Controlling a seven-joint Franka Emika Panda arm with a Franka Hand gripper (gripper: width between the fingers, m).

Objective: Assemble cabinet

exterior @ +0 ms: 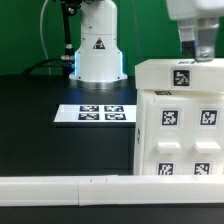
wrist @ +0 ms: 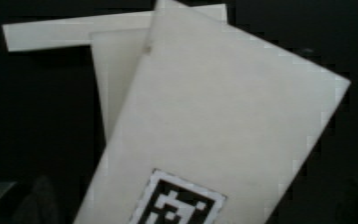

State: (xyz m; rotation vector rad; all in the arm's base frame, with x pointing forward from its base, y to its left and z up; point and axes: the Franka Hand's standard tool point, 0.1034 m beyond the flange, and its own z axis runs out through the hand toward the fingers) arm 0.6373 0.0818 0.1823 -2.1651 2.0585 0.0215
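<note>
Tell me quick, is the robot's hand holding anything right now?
Hand: just above the white cabinet at the exterior view's right. It is open, not gripping anything; its fingertips are not clearly seen.

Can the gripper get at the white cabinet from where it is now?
Probably yes. The gripper hangs right above the cabinet top, with nothing between them in the exterior view. The wrist view shows white panels close below. The jaws are open.
</note>
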